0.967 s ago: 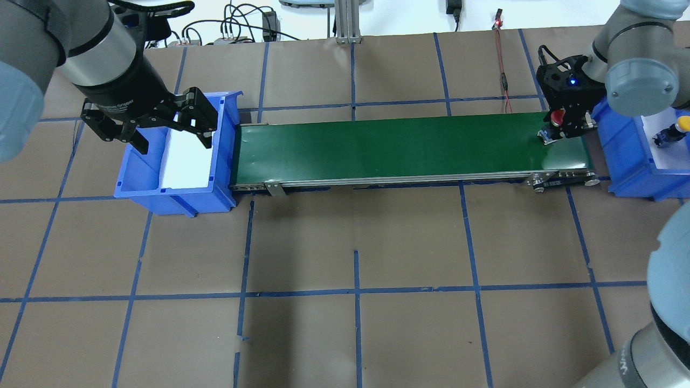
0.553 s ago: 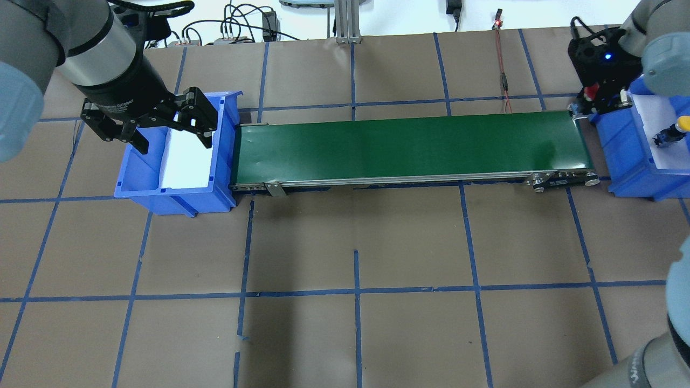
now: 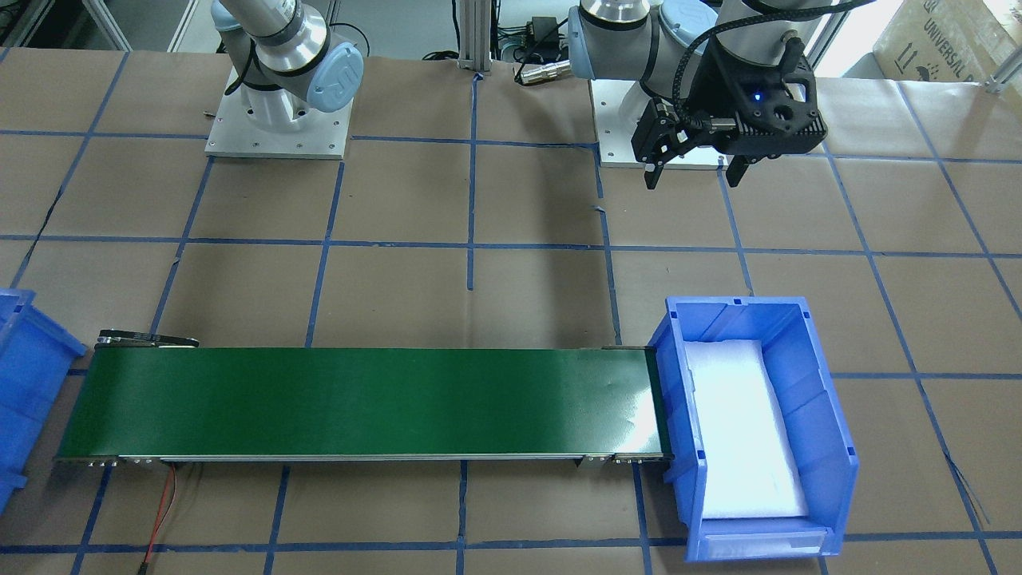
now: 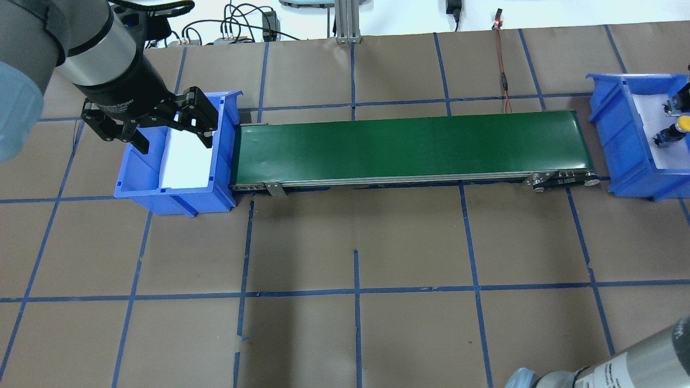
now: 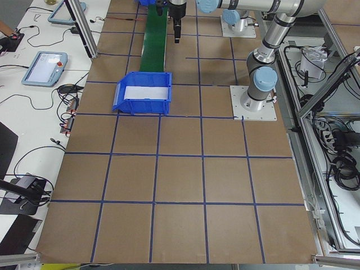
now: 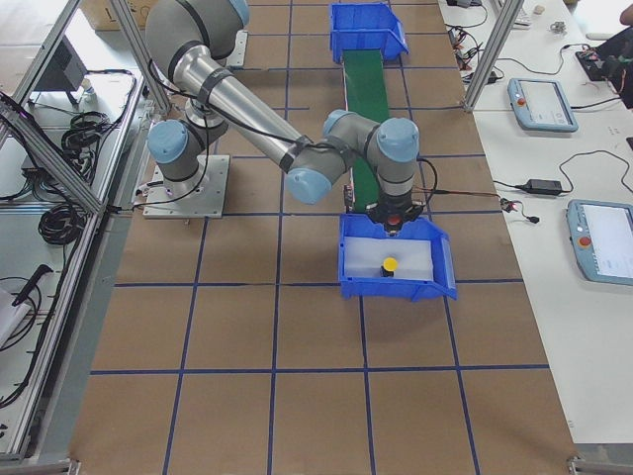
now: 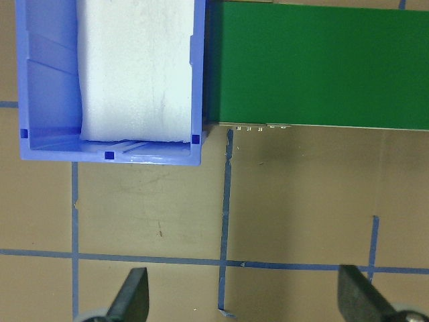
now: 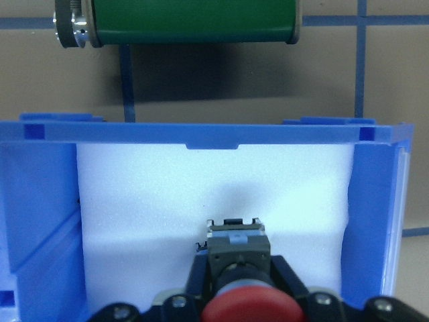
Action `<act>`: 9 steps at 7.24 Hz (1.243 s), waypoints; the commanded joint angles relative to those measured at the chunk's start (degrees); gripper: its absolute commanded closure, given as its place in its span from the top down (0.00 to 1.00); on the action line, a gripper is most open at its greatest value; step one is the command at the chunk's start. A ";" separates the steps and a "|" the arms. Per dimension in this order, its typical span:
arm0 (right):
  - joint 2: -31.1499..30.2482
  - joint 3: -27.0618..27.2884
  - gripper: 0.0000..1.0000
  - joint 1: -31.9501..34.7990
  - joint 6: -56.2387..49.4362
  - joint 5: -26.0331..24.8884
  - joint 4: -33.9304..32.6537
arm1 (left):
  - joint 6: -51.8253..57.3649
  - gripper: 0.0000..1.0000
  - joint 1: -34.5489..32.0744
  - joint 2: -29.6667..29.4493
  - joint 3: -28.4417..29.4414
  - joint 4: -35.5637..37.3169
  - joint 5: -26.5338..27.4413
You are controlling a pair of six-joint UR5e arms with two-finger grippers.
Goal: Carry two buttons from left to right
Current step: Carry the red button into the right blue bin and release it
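The red button (image 8: pixel 249 309) is clamped in the right gripper (image 8: pixel 240 270) over the right bin (image 8: pixel 201 133), likely for release there, the left gripper (image 4: pixel 171 138) being spread wide and empty.

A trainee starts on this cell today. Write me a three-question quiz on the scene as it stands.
1. True or false: the yellow button lies in the right bin.
2. What does the right end effector hold? A) red button B) yellow button C) nothing
3. Fill in: the left end effector is ___ (open/shut).
Key: 1 true; 2 A; 3 open.
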 commanded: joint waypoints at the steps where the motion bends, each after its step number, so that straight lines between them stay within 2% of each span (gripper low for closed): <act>1: 7.20 0.40 0.07 -0.75 -4.63 0.69 -5.42 | 0.00 0.99 -0.05 -0.01 0.00 0.00 -0.01; 3: 8.47 0.49 0.08 -0.31 -2.57 0.33 -5.37 | 0.00 0.99 -0.05 -0.01 0.00 0.00 0.08; 4: 8.90 0.49 0.16 0.13 -1.86 0.25 -5.28 | 0.00 0.99 -0.05 -0.01 0.00 0.00 0.08; 5: 9.08 0.66 0.81 0.22 -2.63 0.77 -4.76 | 0.09 0.99 0.04 -0.01 0.00 0.00 0.17; 6: 8.91 0.58 1.00 0.22 -2.73 0.51 -4.32 | 0.09 0.99 0.04 -0.01 0.00 0.00 0.17; 8: 8.21 -0.12 1.00 0.22 -2.64 0.51 -4.05 | 0.00 0.99 0.04 -0.01 0.00 0.09 0.17; 9: 4.90 -0.74 1.00 0.48 -1.94 0.86 0.65 | 0.00 0.99 -0.05 -0.01 0.00 0.09 0.17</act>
